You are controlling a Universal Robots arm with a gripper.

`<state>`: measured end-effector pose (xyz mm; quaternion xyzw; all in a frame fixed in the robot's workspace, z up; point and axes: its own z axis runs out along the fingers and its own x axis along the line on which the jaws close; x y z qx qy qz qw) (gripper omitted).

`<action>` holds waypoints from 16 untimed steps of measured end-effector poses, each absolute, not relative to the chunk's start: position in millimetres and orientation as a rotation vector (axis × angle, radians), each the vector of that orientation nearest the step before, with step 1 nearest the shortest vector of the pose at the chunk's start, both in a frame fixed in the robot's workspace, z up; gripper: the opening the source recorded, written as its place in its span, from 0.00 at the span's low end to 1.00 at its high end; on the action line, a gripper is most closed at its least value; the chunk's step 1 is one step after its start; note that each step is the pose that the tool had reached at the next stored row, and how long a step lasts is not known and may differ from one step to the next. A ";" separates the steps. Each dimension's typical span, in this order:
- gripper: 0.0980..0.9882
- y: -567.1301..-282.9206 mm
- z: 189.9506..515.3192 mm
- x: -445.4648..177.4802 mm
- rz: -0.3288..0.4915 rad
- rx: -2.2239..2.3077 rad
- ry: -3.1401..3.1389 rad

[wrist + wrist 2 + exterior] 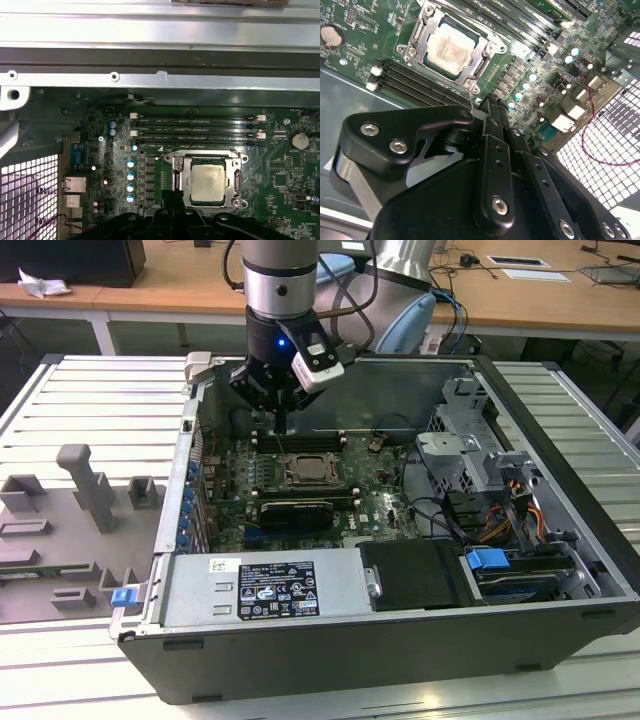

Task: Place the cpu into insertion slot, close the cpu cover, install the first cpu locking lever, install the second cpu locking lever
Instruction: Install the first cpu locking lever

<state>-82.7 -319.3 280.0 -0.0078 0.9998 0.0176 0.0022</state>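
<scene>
Gripper [488,104] hovers at the edge of the closed cpu cover [416,49]; cpu [451,47] seated beneath
Jaws together beside a locking lever [470,98]; it probably wants a slow, square push.

The cpu [449,46] had a pale silver-beige top, mottled with duller patches, framed by the bright silver cover [418,42]. The circuit board [282,167] was dark green, crossed by black memory slots [197,127] with white end clips and dotted with pale teal capacitors [131,176]. The tool [489,102] was matt black with silver screws. The computer case [400,640] was dark grey, with a bright blue tab [487,562]. The desk [90,400] was ribbed pale grey.
</scene>
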 end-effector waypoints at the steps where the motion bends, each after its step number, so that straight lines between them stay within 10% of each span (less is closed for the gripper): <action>1: 0.01 -319.3 279.9 -83.4 0.055 -0.025 3.137; 16: 0.01 -319.2 272.3 -105.0 0.055 -0.025 3.137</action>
